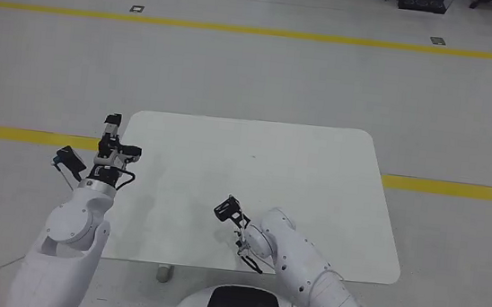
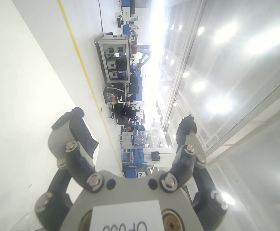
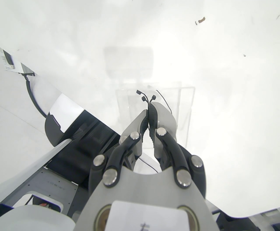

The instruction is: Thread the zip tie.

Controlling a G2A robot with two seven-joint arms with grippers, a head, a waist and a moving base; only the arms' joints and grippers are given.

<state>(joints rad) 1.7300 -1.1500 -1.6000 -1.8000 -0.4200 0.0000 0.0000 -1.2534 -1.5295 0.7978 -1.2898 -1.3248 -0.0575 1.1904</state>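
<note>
My right gripper is shut on a small bunch of thin black zip ties. Three of their square heads stick out past the fingertips, and thin tails trail back between the fingers. It hangs just over a clear plastic box on the white table. From above, the right gripper is over the table's near edge. My left gripper is raised at the table's left edge. In the left wrist view, the left gripper is open with nothing in it and points out into the room.
The white table has a few small specks on its surface. My right arm's own forearm lies close beside the right gripper. Pale floor with yellow lines surrounds the table.
</note>
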